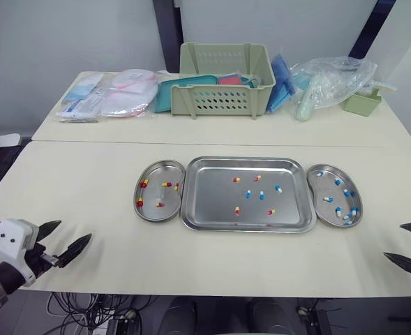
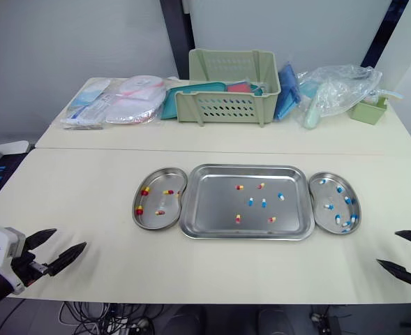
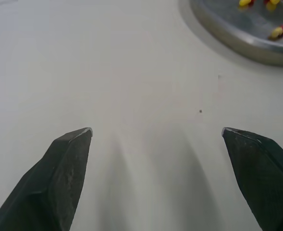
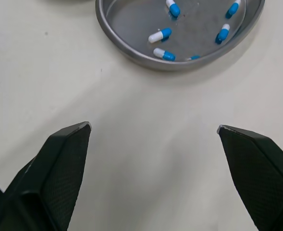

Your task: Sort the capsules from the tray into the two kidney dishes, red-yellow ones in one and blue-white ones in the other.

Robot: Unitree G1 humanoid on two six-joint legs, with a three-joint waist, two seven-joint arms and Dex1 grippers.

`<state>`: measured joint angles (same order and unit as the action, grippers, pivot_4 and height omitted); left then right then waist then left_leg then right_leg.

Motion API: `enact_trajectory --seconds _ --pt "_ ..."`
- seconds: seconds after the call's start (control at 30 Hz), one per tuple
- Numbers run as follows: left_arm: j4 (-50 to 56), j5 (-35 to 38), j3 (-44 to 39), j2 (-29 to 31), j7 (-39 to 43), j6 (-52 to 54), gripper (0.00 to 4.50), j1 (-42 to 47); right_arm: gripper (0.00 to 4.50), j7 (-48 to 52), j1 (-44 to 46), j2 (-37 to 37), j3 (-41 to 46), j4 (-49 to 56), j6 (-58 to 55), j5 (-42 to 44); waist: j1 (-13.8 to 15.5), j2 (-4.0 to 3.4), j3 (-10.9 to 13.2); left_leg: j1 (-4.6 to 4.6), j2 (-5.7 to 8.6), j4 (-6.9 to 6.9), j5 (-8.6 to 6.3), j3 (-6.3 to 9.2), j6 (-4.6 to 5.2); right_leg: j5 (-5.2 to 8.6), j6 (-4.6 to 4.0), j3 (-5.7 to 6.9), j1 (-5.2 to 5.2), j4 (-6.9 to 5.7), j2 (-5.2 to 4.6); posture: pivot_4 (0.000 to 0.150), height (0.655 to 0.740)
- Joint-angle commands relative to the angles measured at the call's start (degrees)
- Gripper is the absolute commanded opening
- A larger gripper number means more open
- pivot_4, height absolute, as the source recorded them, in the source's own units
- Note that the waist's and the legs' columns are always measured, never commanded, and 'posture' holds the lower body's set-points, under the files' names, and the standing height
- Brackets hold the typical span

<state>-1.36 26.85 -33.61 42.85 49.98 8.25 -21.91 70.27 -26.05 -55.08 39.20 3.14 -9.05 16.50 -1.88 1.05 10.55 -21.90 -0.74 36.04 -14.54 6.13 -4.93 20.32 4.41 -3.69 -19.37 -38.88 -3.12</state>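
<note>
Left eye view: the left gripper (image 1: 69, 234) and the right gripper (image 1: 397, 242) were seen low over the near edge of the cream table top (image 1: 86, 167), each with its two black fingers spread wide and nothing between them. The rectangular stainless-steel tray (image 1: 212, 202) lay well ahead of both, between them. The left kidney-shaped steel dish (image 1: 153, 194) sat ahead of the left gripper and inward of it, close against the tray's side, and the right kidney-shaped steel dish (image 1: 324, 187) sat likewise ahead of the right gripper. Four red-and-yellow capsules (image 1: 236, 179) and three blue-and-white capsules (image 1: 278, 188) were counted loose in the tray, apart from one another (the sorting was judged a little over half done).

The step in hand was judged to be a reach to the tray for one capsule. It would be best made from above, with the fingers narrowed beforehand so that neighbours were not knocked, then closed gently across the capsule's short width. Each capsule was small, smooth and round-ended, and the tray floor was polished and flat, so rolling or skidding away from a finger was to be expected. Tray and dishes had raised, rounded rims; a held capsule would have to be lifted clear of them and let go low over the matching dish.
</note>
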Motion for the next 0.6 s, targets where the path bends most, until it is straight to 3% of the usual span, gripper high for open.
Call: enact_trajectory --seconds 0.03,0.6 --pt "-1.80 -0.69 -2.89 0.19 1.07 -2.18 4.50 -1.61 4.49 0.15 -0.76 -0.29 2.50 -0.60 2.51 -0.13 0.00 0.00 0.00 0.00 0.00 0.00 0.00 0.00 0.00 0.00 0.00 0.00 0.00 0.00 0.00 0.150 0.7400" --pt "2.75 -0.10 -2.47 -2.25 3.54 -4.96 4.50 -6.48 4.49 -0.63 1.36 -0.43 -0.71 -1.00 3.11 0.48 0.00 0.01 0.00 0.03 -0.01 0.00 0.00 -0.01 -0.01 0.00 0.00 -0.01 0.03 0.00 0.00 0.150 0.7400"
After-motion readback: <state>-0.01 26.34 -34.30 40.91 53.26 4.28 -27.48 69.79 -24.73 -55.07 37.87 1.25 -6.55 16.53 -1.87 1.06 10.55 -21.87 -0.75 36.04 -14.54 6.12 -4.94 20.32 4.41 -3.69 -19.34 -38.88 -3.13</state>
